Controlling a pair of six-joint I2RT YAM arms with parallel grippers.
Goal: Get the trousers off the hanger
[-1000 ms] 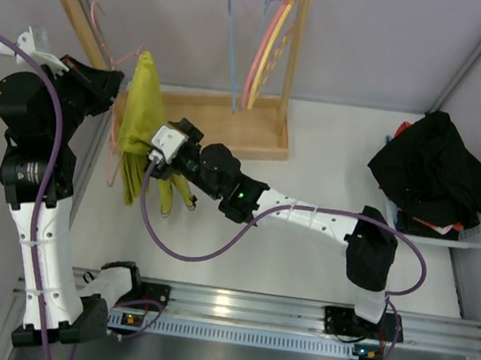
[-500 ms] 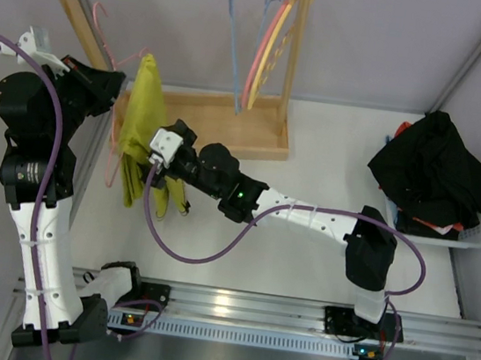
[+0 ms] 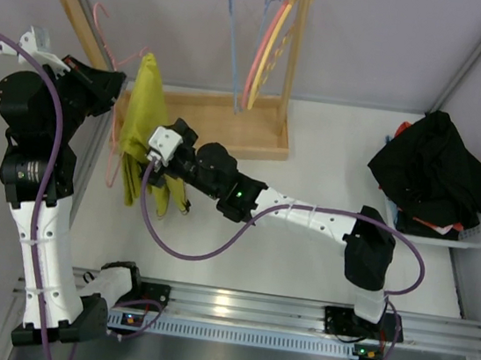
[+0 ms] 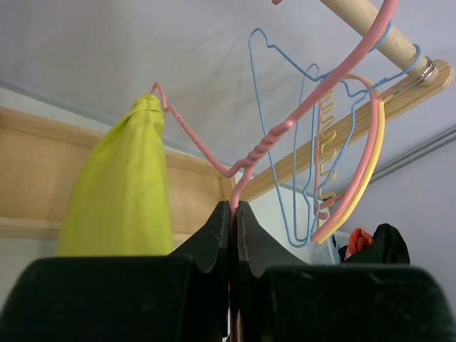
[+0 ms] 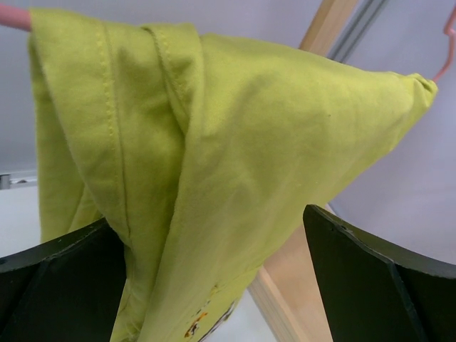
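I am clenching my left claw (image 4: 234,206) on the hanger (image 4: 285,128), a thin pink wire with a twisted neck. Its two black, wedge-shaped fingers are pressing together on the wire just under the twist. The hanger is standing free of the round wooden rail of the rack (image 3: 230,121), up at the left of the counter (image 3: 332,157).

The trousers (image 4: 121,192) are draping over the hanger's far shoulder, soft mustard yellow-green cloth folding into a narrow, drooping bundle. The wire is poking out at the top of the fold.

I am holding my right claw (image 5: 210,221) released, its dark fingers spreading wide on either side of the hanging cloth. In the right wrist view the fabric is showing stitched seams and smooth creases. It is brushing one finger, and I cannot tell whether it is touching the other.

Thicker pink-and-yellow hangers (image 4: 363,171) are hanging from the rail. A black clothing heap (image 3: 432,174) is sitting well apart at the right.
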